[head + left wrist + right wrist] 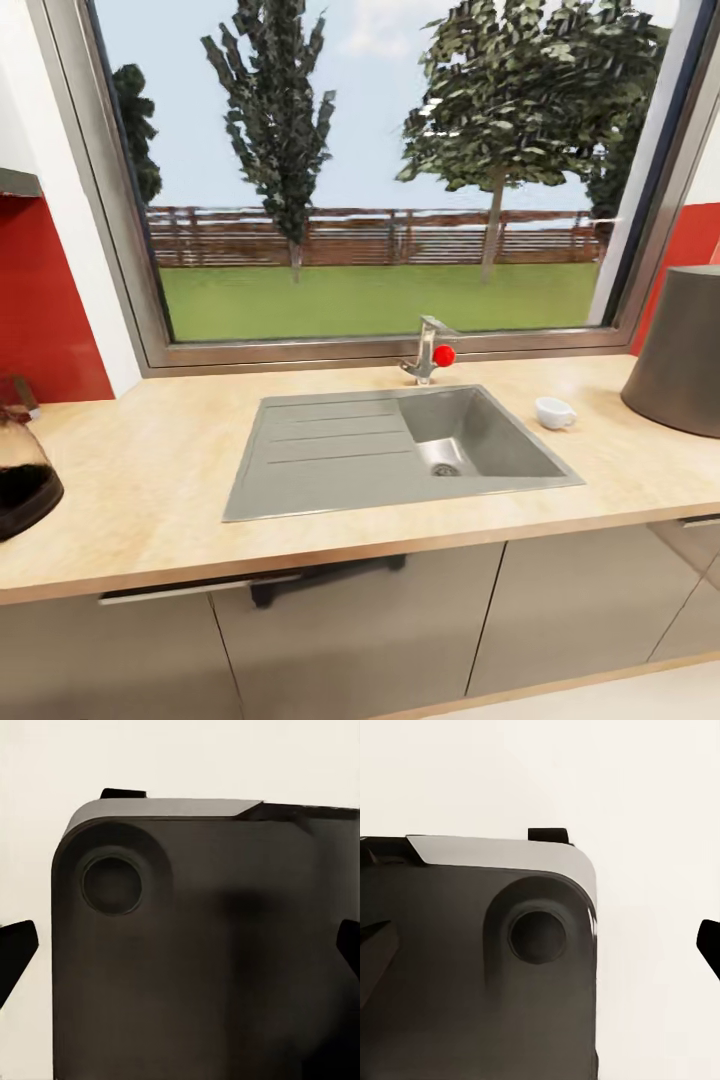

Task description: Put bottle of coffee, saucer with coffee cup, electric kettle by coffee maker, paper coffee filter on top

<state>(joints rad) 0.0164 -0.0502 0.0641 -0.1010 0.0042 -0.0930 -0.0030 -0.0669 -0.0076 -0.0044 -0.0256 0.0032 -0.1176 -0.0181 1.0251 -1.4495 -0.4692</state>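
Left wrist view: left gripper (180,952) spread wide, dark fingertips (16,945) cut off at both edges, nothing between them; beyond, a dark matte robot base (202,967) with a rounded corner and a round recess, over a pale plain floor (180,757). Right wrist view much the same: right gripper (540,949) wide open and empty, fingertips (373,945) clipped by the frame, the same dark rounded body and circular socket behind. Head view: light wood-grain countertop (140,480) with a grey matte sink (400,450) set in, ribbed drainboard on its left, metal faucet (428,350) with a red knob behind it. Small white glossy coffee cup (555,412) upright on the counter just right of the sink. Coffee maker (22,470), a glass carafe with dark contents, cut off at the left edge. Large grey tapered vessel (680,350) cut off at the right edge, identity unclear. Grey cabinet fronts (350,640) below; window (380,170) with trees, lawn and fence beyond.
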